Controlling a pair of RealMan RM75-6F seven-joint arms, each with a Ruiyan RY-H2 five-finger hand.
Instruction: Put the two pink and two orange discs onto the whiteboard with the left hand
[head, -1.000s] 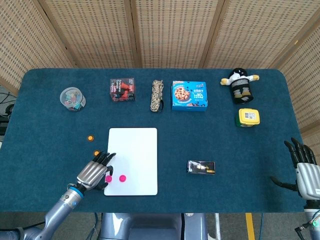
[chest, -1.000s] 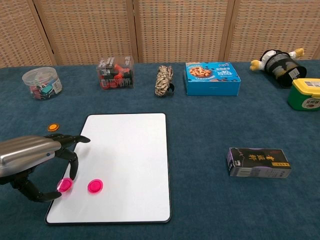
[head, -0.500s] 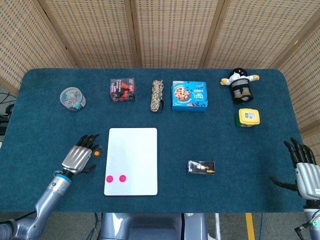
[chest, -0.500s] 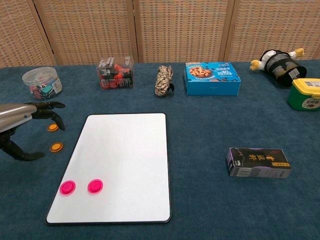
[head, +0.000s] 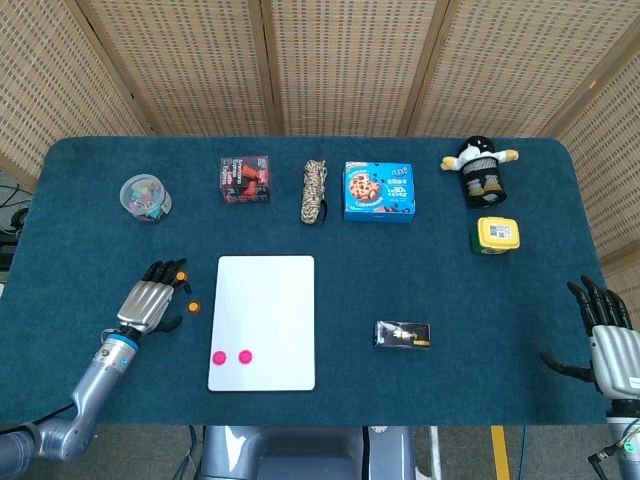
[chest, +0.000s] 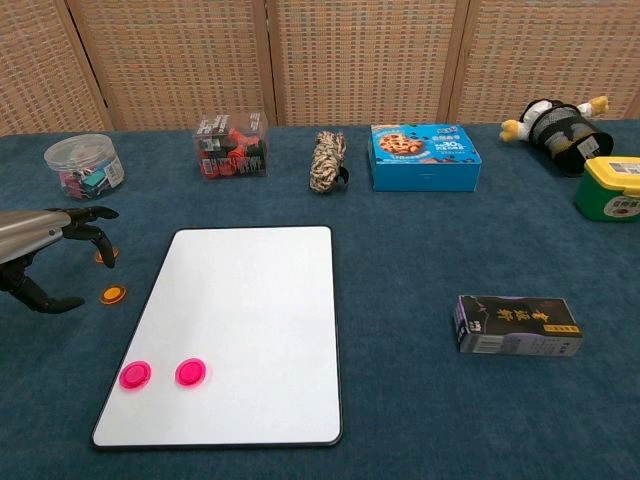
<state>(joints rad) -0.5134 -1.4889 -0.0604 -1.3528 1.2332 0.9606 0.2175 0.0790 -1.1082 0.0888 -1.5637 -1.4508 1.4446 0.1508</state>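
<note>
The whiteboard (head: 268, 300) (chest: 250, 290) lies flat in front of me. Two pink discs (head: 218, 357) (head: 244, 356) rest side by side on its near left corner, also seen as pink discs (chest: 134, 374) (chest: 191, 372) in the chest view. Two orange discs lie on the cloth left of the board. The nearer orange disc (head: 193, 306) (chest: 112, 294) is in plain sight. The farther orange disc (head: 182, 276) (chest: 102, 256) sits partly under my fingertips. My left hand (head: 150, 300) (chest: 45, 245) hovers there with fingers apart, holding nothing. My right hand (head: 610, 335) is spread open at the table's right edge.
Along the back stand a clear tub of clips (head: 145, 197), a clear box of red items (head: 245, 180), a rope bundle (head: 315, 191), a blue cookie box (head: 378, 191), a plush toy (head: 482, 168) and a yellow-lidded tub (head: 497, 235). A small black box (head: 403, 334) lies right of the board.
My left hand left the pink disc on the board's near left corner, then moved left and away to the orange discs. The right hand stayed still.
</note>
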